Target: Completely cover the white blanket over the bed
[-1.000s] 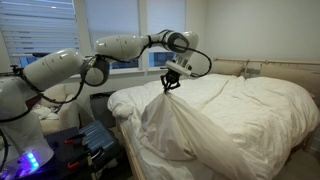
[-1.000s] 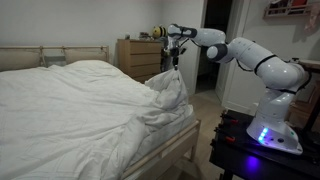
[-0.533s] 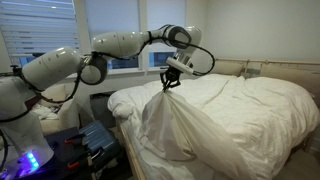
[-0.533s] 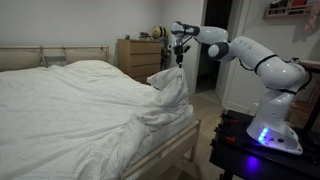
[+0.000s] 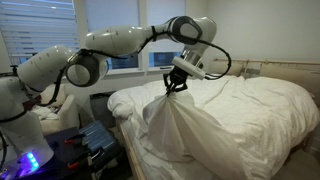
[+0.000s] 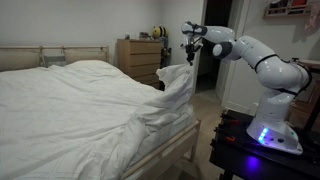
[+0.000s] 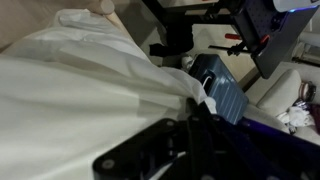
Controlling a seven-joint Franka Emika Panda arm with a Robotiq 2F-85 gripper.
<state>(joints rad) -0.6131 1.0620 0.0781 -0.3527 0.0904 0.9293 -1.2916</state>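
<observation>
Exterior views both show the fingers (image 5: 178,86) clamped together on a corner of the white blanket (image 5: 250,105), lifted above the bed (image 6: 176,150); since a second ago, that corner has shifted slightly sideways.

The puffy white blanket (image 5: 205,120) is soft, matt cloth, deeply wrinkled and creased; the wide bed (image 6: 178,150) shows a pale, smooth wooden frame; its beige padded headboard (image 5: 280,70) looks like matt upholstery fabric; the white robot arm (image 5: 120,38) has a smooth, glossy plastic-looking shell that catches the light; the black gripper (image 5: 177,86) looks matt and hard; the brown chest of drawers (image 6: 140,58) is smooth wood with a dull sheen.
</observation>
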